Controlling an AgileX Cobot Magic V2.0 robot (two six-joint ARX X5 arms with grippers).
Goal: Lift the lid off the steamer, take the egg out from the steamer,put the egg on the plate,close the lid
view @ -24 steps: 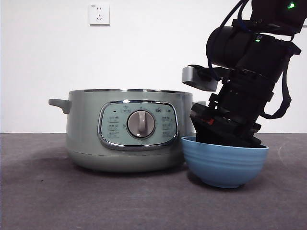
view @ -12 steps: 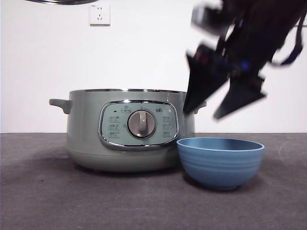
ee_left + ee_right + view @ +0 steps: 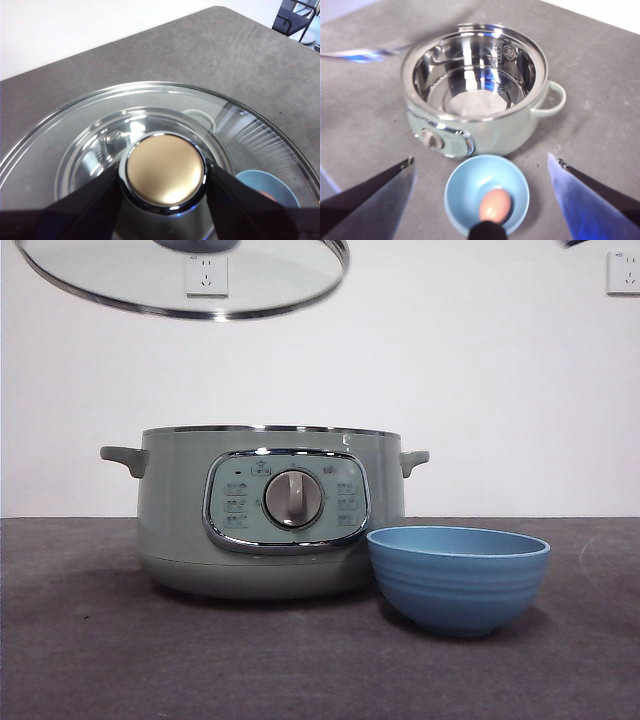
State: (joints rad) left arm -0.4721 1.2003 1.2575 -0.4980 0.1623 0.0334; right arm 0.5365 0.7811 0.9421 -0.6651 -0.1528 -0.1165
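The left gripper [image 3: 165, 187] grips the lid [image 3: 180, 280] by its knob, high above the open steamer [image 3: 265, 510], ready for closing. The egg [image 3: 495, 205] lies in the plate [image 3: 458, 575], right of the steamer, so the right gripper [image 3: 485, 175] hangs open above.

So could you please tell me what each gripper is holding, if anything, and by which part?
The left gripper holds the lid by its knob. The right gripper is open and holds nothing.

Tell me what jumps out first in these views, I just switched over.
The glass lid hangs high above the open steamer, held by its knob in the left gripper. The egg lies in the blue plate, which stands in front of the steamer. The right gripper hovers open above both.
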